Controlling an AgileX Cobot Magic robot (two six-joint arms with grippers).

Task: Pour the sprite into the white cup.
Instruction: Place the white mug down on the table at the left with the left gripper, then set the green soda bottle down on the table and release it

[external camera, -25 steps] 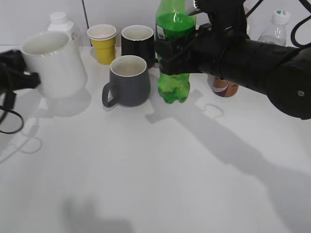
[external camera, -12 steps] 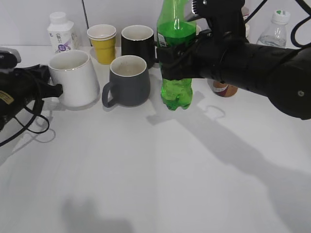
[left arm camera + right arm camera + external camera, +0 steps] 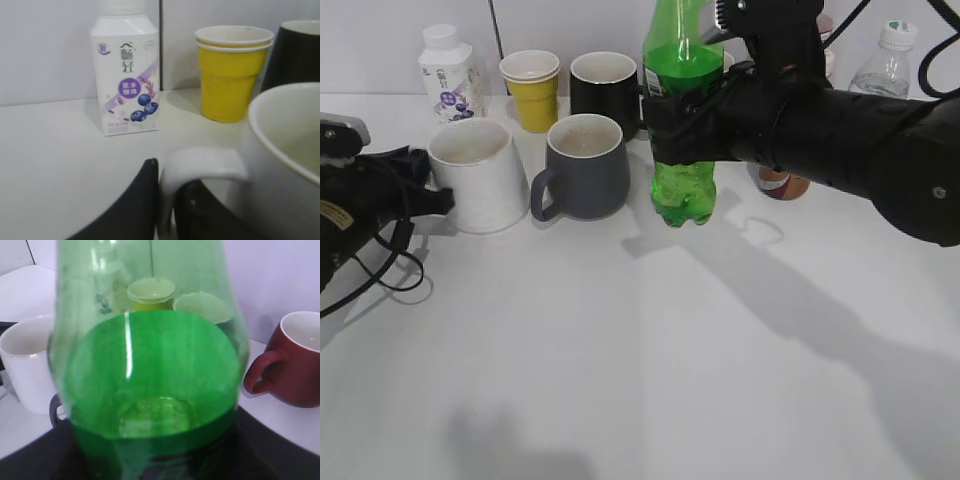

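The sprite (image 3: pixel 682 170) is a green bottle held upright behind the table's middle, its base close above the table. My right gripper (image 3: pixel 672 125) is shut around its label band. In the right wrist view the sprite (image 3: pixel 150 375) fills the frame, with the dark jaws (image 3: pixel 155 462) at the bottom. The white cup (image 3: pixel 480 178) stands upright on the table, just left of the grey mug (image 3: pixel 586 165). My left gripper (image 3: pixel 428 197) is shut on its handle. In the left wrist view the handle (image 3: pixel 200 165) sits between the black fingers (image 3: pixel 167 200).
Behind the white cup stand a milk bottle (image 3: pixel 450 75), a yellow cup (image 3: pixel 531 90) and a black mug (image 3: pixel 603 85). A brown bottle (image 3: pixel 782 183) and a clear water bottle (image 3: pixel 888 58) are at the right rear. A red mug (image 3: pixel 295 360) shows in the right wrist view.
My left gripper has carried the white cup rightwards and down, setting it beside the grey mug. The sprite has shifted slightly in my right gripper's hold.
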